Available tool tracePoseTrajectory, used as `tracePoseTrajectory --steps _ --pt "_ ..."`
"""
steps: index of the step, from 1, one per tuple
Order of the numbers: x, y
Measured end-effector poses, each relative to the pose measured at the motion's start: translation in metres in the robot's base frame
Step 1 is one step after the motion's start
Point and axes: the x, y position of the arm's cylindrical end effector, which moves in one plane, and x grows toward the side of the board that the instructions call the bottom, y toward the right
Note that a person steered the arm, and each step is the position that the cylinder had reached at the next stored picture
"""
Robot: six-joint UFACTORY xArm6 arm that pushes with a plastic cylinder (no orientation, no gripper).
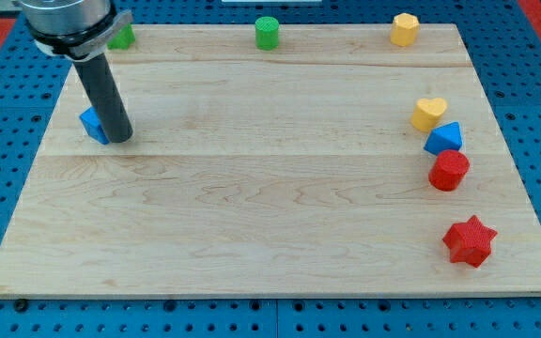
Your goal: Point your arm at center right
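Observation:
My tip [120, 137] rests on the wooden board [252, 207] at the view's left, touching the right side of a blue block [92, 124], which the rod partly hides. At the view's right stand a yellow heart block [428, 113], a blue block [444, 139] and a red round block [449, 170], close together in a column. A red star block [469, 241] lies at the lower right. My tip is far to the left of these.
A green cylinder block [267, 32] stands at the top edge, middle. A yellow hexagonal block [404, 29] stands at the top right. A green block [121, 37] shows at the top left, partly behind the arm. A blue pegboard [533, 56] surrounds the board.

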Motion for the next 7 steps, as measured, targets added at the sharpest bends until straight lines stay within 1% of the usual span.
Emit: tracePoseTrajectory --steps 1,2,3,4,5,6,7 --pt "-0.002 -0.014" --pt "0.021 0.034" --pt "0.021 0.090" --pt "0.021 0.164" --pt "0.019 0.188" --pt "-0.013 0.207" --pt "-0.061 0.250"
